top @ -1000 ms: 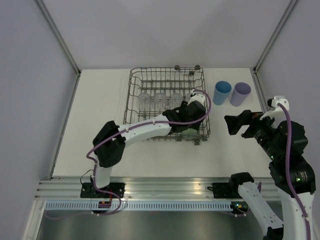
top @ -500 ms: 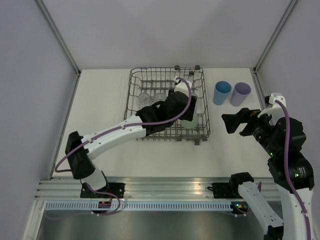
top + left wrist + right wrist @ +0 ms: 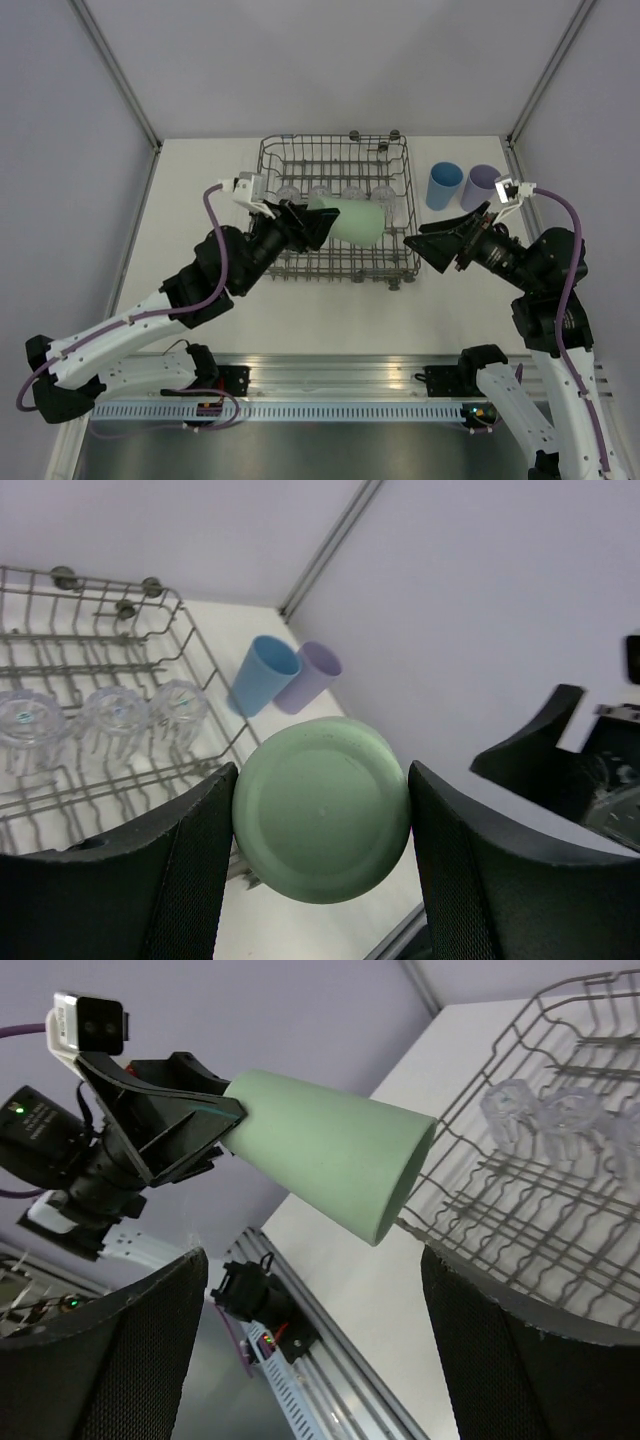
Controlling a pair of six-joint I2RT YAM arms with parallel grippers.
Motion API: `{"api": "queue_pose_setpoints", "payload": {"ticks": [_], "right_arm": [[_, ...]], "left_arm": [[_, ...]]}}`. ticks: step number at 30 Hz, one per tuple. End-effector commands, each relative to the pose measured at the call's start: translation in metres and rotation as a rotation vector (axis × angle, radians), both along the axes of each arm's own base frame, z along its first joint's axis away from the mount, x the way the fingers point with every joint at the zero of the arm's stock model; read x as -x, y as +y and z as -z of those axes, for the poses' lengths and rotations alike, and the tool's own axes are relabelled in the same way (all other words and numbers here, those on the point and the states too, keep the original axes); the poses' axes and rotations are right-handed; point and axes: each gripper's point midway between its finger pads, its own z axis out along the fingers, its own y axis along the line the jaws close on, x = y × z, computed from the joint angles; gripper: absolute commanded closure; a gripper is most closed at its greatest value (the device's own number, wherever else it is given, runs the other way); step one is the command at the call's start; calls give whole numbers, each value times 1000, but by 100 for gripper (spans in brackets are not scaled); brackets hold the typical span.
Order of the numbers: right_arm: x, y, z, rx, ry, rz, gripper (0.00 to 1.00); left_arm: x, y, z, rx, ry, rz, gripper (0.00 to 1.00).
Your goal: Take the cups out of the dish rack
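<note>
We see the left gripper [image 3: 316,226] clamped on the base of the light green plastic cup [image 3: 352,222], level above the grey wire dish rack [image 3: 330,139], its mouth facing the empty, wide-open right gripper [image 3: 416,243] nearby.

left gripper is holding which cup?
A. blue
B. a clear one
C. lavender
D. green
D: the left gripper is shut on the green cup, held on its side above the rack. The blue cup and lavender cup stand on the table, and the clear cups sit in the rack.
</note>
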Motion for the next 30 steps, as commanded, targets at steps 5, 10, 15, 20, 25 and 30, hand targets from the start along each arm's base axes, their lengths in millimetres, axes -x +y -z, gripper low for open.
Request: {"api": "queue_pose_setpoints", "payload": {"ticks": [5,10,15,20,25,30], "right_arm": [[20,26,-27,-232,-39,-266,12],[17,29,-20,-238,-2,-306,16],[21,31,-26,-260,-32,-350,46],[33,31,-34,-241,-76,-379,62],[36,31,-34,-247,-75,-388,68],[43,30,-44,-269,-93,-405,95]], "left_arm": [[34,16,-49,430,-52,132,98],[41,14,-57,529,-74,186,98],[46,4,-57,582,-55,243,98],[46,-4,-54,593,-37,268,98],[47,-9,-53,603,-28,290,98],[47,-17,-50,597,-22,311,98]]}}
